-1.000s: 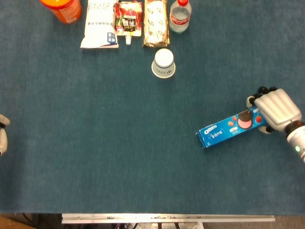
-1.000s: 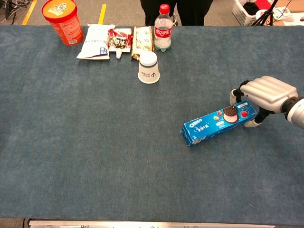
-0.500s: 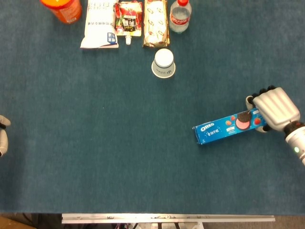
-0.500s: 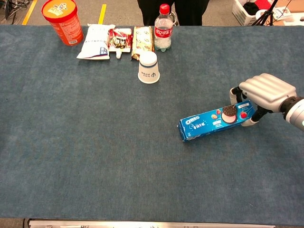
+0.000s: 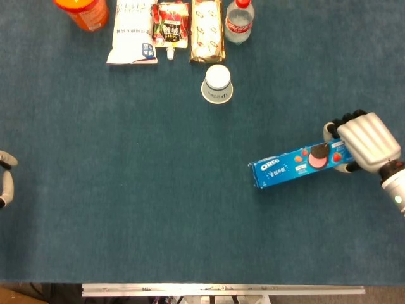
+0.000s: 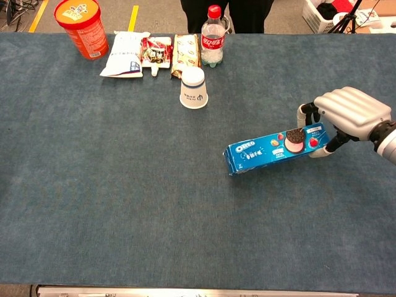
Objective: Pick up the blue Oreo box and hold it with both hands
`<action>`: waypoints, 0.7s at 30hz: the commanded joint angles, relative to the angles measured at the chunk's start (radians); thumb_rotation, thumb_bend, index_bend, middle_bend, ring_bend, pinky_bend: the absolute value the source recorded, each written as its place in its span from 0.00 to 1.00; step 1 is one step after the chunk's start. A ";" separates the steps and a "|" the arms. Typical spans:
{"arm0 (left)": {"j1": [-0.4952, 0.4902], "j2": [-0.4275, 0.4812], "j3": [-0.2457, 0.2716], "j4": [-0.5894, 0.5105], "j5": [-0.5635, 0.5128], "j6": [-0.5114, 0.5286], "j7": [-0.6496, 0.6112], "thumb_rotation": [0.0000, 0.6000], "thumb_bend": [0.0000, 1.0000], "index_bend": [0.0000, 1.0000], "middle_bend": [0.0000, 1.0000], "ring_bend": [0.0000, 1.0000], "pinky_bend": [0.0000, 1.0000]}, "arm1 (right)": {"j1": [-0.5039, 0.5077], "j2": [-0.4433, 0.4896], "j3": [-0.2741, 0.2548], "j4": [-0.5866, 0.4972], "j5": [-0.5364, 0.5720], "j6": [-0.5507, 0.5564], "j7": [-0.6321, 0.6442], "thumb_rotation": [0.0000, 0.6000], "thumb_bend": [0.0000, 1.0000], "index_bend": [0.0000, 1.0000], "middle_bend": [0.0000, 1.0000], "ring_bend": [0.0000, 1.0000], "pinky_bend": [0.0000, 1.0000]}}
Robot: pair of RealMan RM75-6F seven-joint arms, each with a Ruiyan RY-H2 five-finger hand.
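Note:
The blue Oreo box (image 5: pixel 292 166) (image 6: pixel 272 148) hangs off the table at the right, nearly level and pointing left. My right hand (image 5: pixel 367 140) (image 6: pixel 349 112) grips its right end, fingers curled over the top and thumb below. My left hand (image 5: pixel 5 178) shows only as a sliver at the far left edge of the head view, far from the box, and how its fingers lie is hidden. The chest view does not show it.
Along the far edge stand an orange canister (image 6: pixel 81 26), a white pouch (image 6: pixel 125 54), a red snack pack (image 6: pixel 156 51), a wrapped biscuit pack (image 6: pixel 185 49) and a cola bottle (image 6: pixel 212 37). An upturned paper cup (image 6: pixel 193 87) sits in front of them.
My right hand has raised the Oreo box off the table and carried it leftward; the box has levelled out. The left hand has barely moved.

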 commanded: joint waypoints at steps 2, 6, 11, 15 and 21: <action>-0.012 0.009 -0.008 -0.041 -0.002 -0.015 -0.014 1.00 0.50 0.42 0.46 0.34 0.36 | 0.002 0.003 0.017 -0.007 -0.020 0.018 0.022 1.00 0.11 0.64 0.64 0.45 0.40; -0.055 0.057 -0.013 -0.152 -0.055 -0.104 0.064 1.00 0.34 0.36 0.38 0.33 0.36 | 0.016 0.005 0.043 -0.023 -0.027 0.024 0.031 1.00 0.11 0.64 0.64 0.45 0.40; -0.122 0.085 -0.040 -0.264 -0.120 -0.184 0.174 1.00 0.26 0.32 0.34 0.30 0.35 | 0.036 0.008 0.072 -0.045 -0.019 0.015 0.024 1.00 0.11 0.64 0.64 0.45 0.40; -0.204 0.114 -0.060 -0.351 -0.268 -0.292 0.318 1.00 0.17 0.21 0.18 0.16 0.25 | 0.057 0.010 0.093 -0.057 0.004 -0.010 0.019 1.00 0.11 0.64 0.64 0.45 0.40; -0.309 0.082 -0.100 -0.399 -0.449 -0.348 0.431 1.00 0.09 0.03 0.00 0.00 0.14 | 0.083 0.009 0.116 -0.064 0.035 -0.042 0.011 1.00 0.11 0.64 0.64 0.45 0.40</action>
